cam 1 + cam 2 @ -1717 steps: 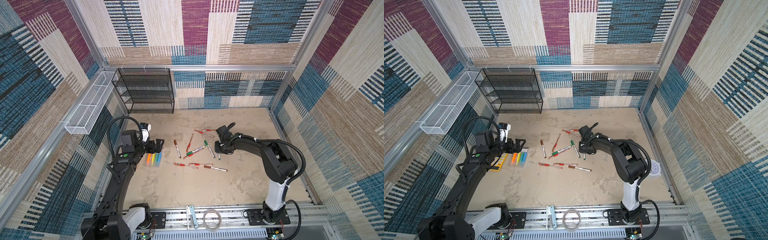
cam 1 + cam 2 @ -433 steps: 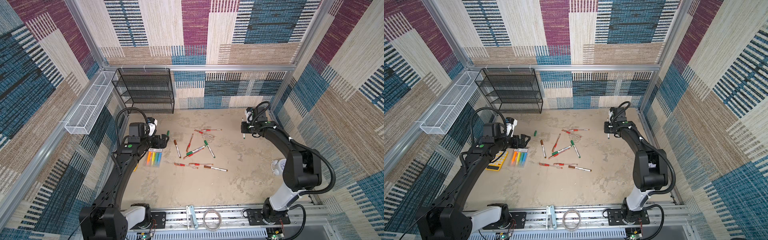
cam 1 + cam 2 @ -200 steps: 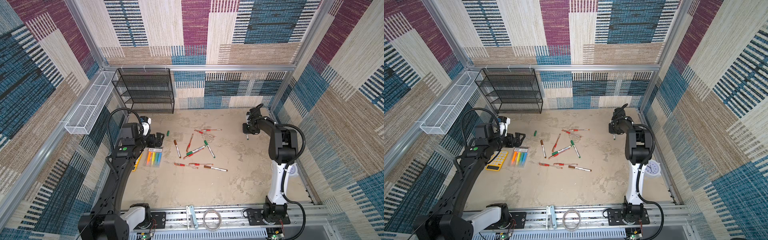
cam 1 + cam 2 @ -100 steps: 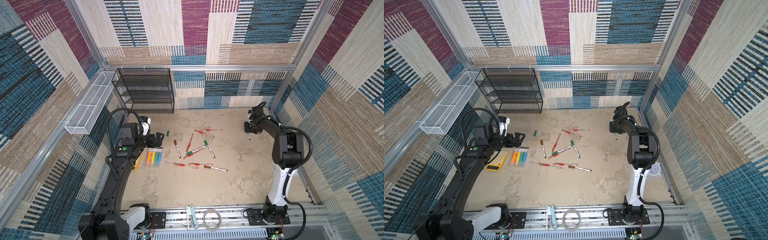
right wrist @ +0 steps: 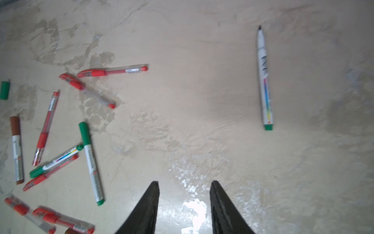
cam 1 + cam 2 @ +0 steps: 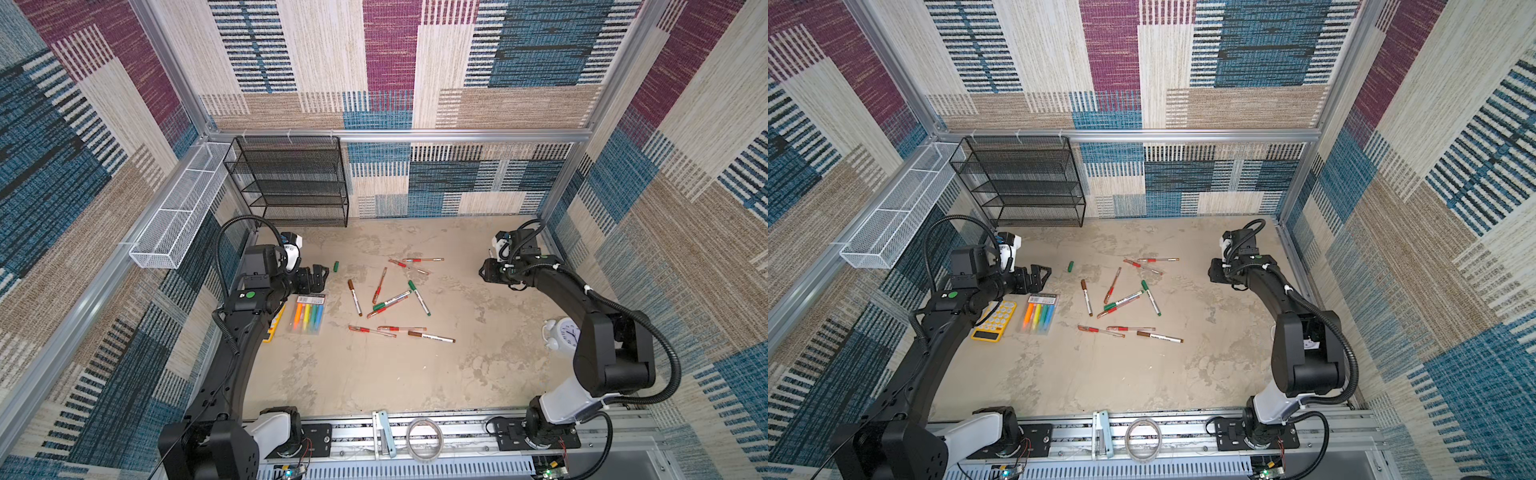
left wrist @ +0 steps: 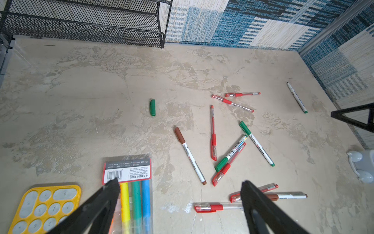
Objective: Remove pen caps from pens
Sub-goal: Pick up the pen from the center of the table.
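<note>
Well apart, uncapped pen (image 5: 264, 81), parted right jaws

A: What covers the walls (image 6: 390, 62)?
B: Woven patchwork panels — blue, maroon, beige, striped — held in aluminium rails (image 6: 457, 135).
A: The floor (image 6: 374, 382)?
B: Mottled beige, glaring in patches. A black mesh rack (image 6: 291, 183) stands against the back wall; a white wire basket (image 6: 183, 216) hangs beside it.

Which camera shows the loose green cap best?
The left wrist view: the loose green cap appears whole, sharp and fairly large. The right wrist view shows it blurred and cut by the frame edge. In both top views it is only a tiny green speck.
</note>
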Controlling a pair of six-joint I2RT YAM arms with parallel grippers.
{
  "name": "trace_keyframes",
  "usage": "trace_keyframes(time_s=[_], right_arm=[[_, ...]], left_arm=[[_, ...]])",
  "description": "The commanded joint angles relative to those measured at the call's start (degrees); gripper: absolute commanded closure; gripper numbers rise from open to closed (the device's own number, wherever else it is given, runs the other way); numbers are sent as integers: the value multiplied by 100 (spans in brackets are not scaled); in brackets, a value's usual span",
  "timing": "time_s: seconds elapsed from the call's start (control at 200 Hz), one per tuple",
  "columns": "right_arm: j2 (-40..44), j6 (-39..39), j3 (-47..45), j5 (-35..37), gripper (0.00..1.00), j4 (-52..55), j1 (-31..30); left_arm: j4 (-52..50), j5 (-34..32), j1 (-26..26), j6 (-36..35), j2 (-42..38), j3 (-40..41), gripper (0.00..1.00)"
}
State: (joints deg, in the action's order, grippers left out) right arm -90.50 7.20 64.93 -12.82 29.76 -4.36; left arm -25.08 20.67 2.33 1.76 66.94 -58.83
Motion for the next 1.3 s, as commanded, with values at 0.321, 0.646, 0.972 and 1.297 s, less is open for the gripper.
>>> trace_keyframes(time_s=[0.321, 0.646, 0.972, 1.297], right_arm=[[83, 1054, -480, -262, 56, -576, -1473], [-844, 1130, 153, -21, 58, -575, -2297], [-1897, 934, 1001, 504, 59, -50, -2617], [-2418, 859, 1312, 717, 68, 320, -2743]], left_arm=[[55, 128, 48, 35, 111, -108, 3], [112, 113, 57, 4, 92, -54, 2], [187, 130, 57, 26, 113, -6, 2], [79, 137, 57, 70, 128, -93, 2]])
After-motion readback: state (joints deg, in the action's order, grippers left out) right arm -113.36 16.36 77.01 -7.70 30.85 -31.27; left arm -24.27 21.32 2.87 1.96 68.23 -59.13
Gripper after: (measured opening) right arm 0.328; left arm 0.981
